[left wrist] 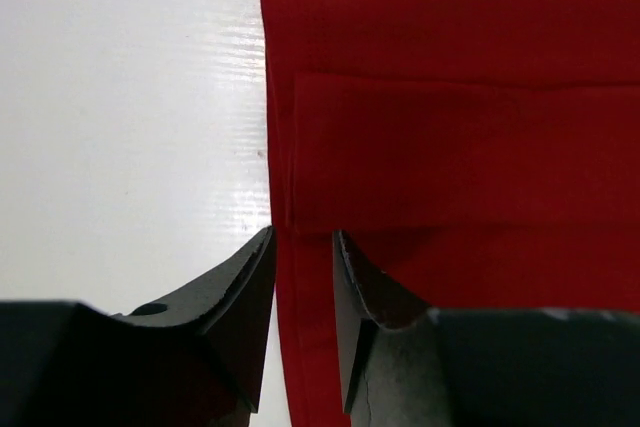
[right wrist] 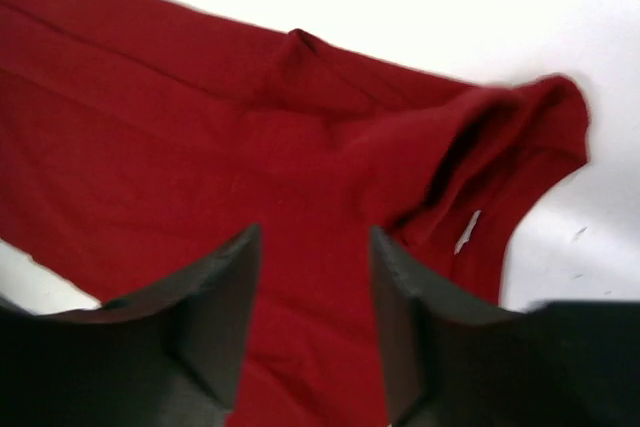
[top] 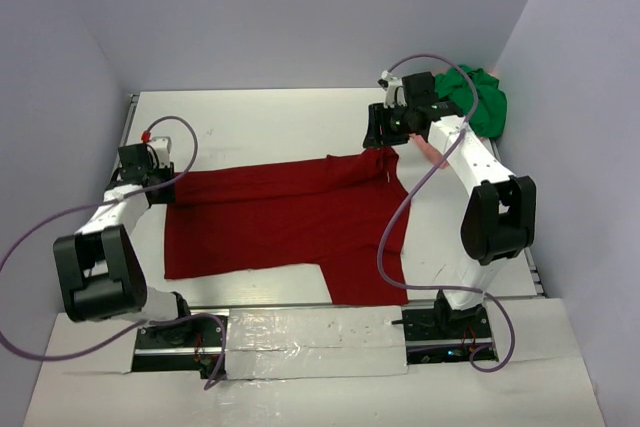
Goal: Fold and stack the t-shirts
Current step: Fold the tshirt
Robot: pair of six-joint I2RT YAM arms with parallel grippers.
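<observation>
Dark red t-shirt (top: 280,222) is lying spread across the middle of the white tabletop (top: 260,122), long axis running left to right, one sleeve pointing toward the near edge. In the left wrist view a folded-over layer is lying flat along the shirt's left edge. Left gripper (left wrist: 304,247) is sitting at that left edge, jaws standing apart, the hem showing flat in the gap, nothing clamped. Right gripper (right wrist: 315,237) is hovering over the far right corner of the shirt, jaws likewise parted and holding nothing; that view is blurred, but the cloth there is lying bunched around an opening. Green t-shirt (top: 478,97) is sitting crumpled in the far right corner. A bit of pale pink t-shirt (top: 432,153) is peeking out beside the right arm.
</observation>
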